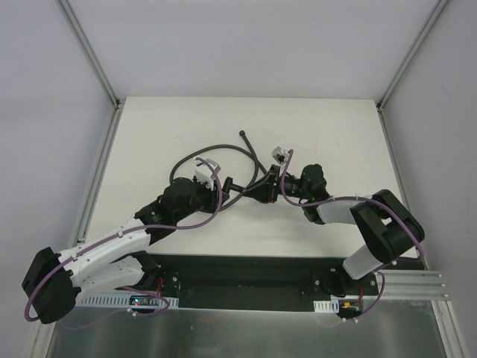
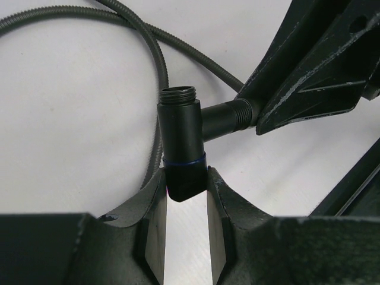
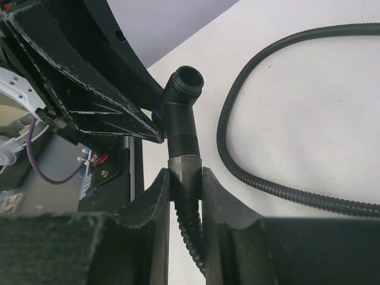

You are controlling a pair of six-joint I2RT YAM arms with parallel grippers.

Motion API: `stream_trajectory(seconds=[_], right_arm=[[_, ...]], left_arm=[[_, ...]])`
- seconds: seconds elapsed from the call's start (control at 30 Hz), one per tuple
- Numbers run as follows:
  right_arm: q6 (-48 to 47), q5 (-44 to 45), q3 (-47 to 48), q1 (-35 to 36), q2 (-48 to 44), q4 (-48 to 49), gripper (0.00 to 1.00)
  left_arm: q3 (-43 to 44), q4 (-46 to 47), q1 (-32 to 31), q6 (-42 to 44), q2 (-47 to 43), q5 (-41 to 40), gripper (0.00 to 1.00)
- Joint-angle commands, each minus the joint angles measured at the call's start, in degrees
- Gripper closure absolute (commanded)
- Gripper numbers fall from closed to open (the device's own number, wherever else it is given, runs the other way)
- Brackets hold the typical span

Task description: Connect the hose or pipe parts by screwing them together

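Two robot arms meet over the middle of a white table (image 1: 335, 134). The left arm (image 1: 112, 250) stretches low and diagonally from its base, while the right arm (image 1: 373, 224) is folded at the elbow and reaches back toward it, so their claws face each other almost tip to tip. A dark grey ribbed hose (image 3: 222, 130) curls in loose loops on the tabletop just beyond them. The left gripper (image 2: 185, 181) is clenched on the blue-banded lower end of a black T-shaped fitting (image 2: 181, 133), which stands up out of its fingers with a threaded open port on top. The fitting's side branch runs across to the right gripper (image 3: 185, 178), which is clamped on the hose-end collar (image 3: 183, 172). Collar and branch sit in line, meeting end to end at the thread, with ribbed hose trailing back between the fingers
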Motion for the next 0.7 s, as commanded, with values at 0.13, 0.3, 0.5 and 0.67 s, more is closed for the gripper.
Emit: stream_trajectory(seconds=[0.13, 0.3, 0.5, 0.67], right_arm=[[9.7, -4.7, 7.1, -0.3, 2.0, 20.8, 0.99], [12.9, -7.4, 8.5, -0.5, 2.4, 20.7, 0.99], [15.8, -8.8, 9.4, -0.5, 4.2, 20.7, 0.99], [16.7, -8.4, 9.4, -1.0, 4.3, 20.7, 0.94]], left_arm=[[-5.5, 11.8, -1.6, 10.9, -3.2, 10.9, 1.0], [-7.5, 14.3, -1.6, 16.7, -5.1, 11.6, 1.0], [-6.6, 12.5, -1.6, 20.0, -4.2, 14.4, 1.0], [-5.3, 9.8, -1.6, 21.1, -3.4, 12.2, 1.0]])
